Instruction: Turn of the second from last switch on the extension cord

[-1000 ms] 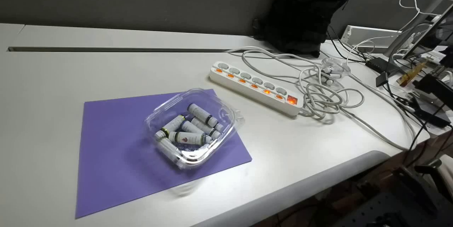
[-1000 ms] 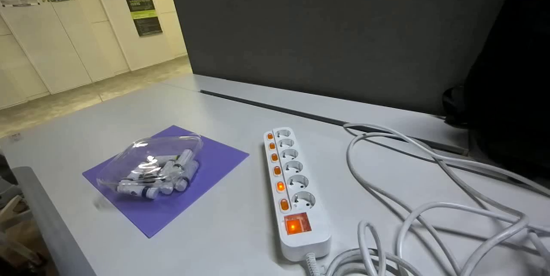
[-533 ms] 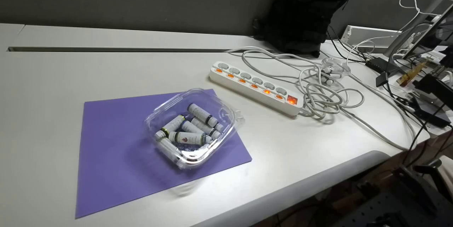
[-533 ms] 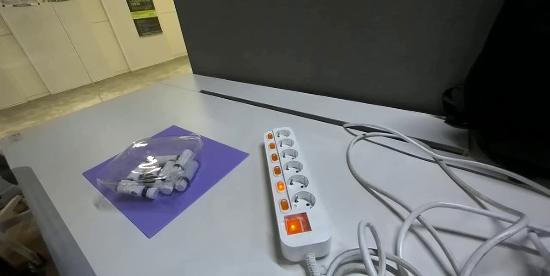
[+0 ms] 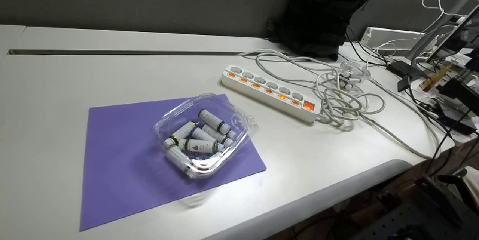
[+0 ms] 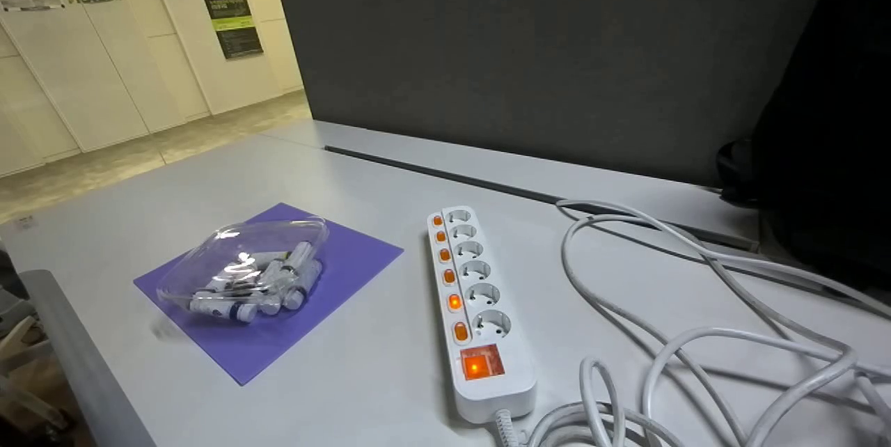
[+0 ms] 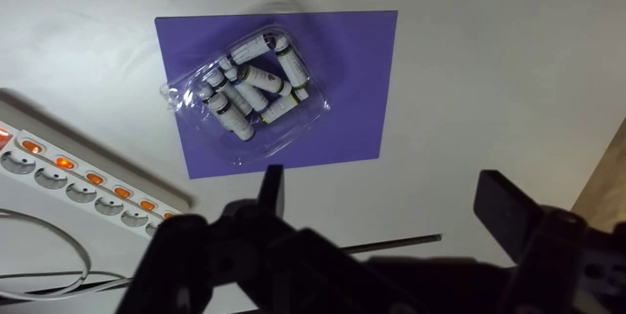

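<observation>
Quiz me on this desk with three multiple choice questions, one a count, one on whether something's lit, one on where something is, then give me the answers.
1. How many small orange switches line the white power strip?
A: four. B: six. C: nine.

2. The small switch second from the large main switch is:
A: glowing. B: unlit. C: missing.

3. Where is the clear plastic container?
A: on the power strip. B: on the purple mat. C: under that mat.

Answers:
1 B: both exterior views show six in one row, beside the sockets.
2 A: it shines brighter than the small switches on either side in both exterior views.
3 B: purple shows through its clear walls in the wrist view.
</observation>
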You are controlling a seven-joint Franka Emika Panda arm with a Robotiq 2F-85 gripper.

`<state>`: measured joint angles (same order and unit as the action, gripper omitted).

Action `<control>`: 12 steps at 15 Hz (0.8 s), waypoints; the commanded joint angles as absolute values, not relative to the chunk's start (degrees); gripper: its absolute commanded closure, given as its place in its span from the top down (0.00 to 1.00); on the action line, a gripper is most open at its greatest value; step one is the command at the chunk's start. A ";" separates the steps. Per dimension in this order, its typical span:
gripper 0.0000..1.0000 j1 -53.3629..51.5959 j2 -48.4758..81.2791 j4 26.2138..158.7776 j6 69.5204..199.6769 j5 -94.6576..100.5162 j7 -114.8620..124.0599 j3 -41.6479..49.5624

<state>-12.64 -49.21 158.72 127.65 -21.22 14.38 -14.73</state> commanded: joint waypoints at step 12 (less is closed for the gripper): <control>0.39 4.34 -29.56 159.94 145.79 -9.61 17.09 -9.47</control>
<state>2.70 -33.61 159.95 142.56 -12.94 14.83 -10.64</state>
